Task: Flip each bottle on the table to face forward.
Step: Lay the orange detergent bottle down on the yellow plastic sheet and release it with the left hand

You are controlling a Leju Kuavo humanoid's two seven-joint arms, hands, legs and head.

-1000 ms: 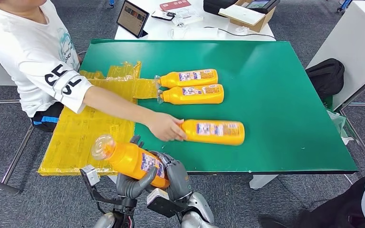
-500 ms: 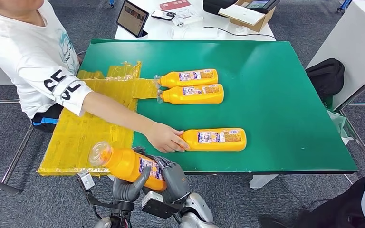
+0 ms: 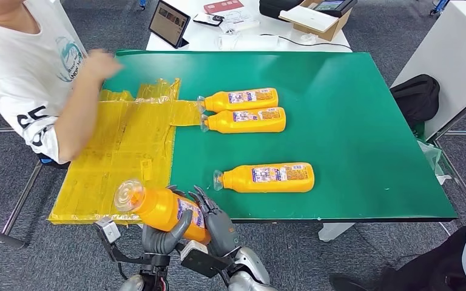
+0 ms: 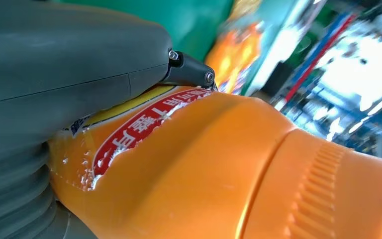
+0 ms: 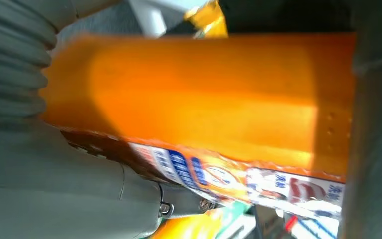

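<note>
At the lower left of the frame we hold a bottle (image 3: 165, 209) off the green table (image 3: 352, 121), left hand (image 3: 161, 236) wrapped round its body, right hand open beside it. It looks stiff, smooth, perhaps slippery; the flat middle seems the best grip. Its label (image 4: 144, 134) carries red-banded characters we cannot read.
</note>
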